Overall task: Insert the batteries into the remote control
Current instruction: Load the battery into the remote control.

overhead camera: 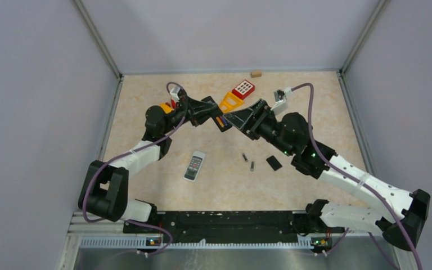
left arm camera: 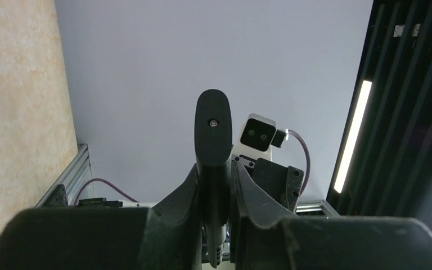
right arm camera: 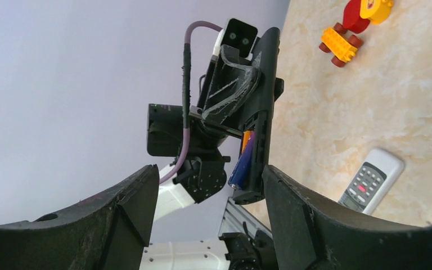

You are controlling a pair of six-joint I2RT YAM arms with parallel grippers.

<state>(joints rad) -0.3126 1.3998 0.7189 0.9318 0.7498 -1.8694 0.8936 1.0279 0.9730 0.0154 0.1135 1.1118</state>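
Aloft | left pincer point(left arm camera: 216, 191) grips remote point(left arm camera: 212, 129) | blue battery point(right arm camera: 241, 167) inside, facing open right pincer point(right arm camera: 208, 180)

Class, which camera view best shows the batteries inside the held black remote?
Right wrist view: the remote faces it open, showing a purplish-blue battery and an orange battery. Top view shows only tiny coloured specks; left wrist view shows the remote but no batteries.
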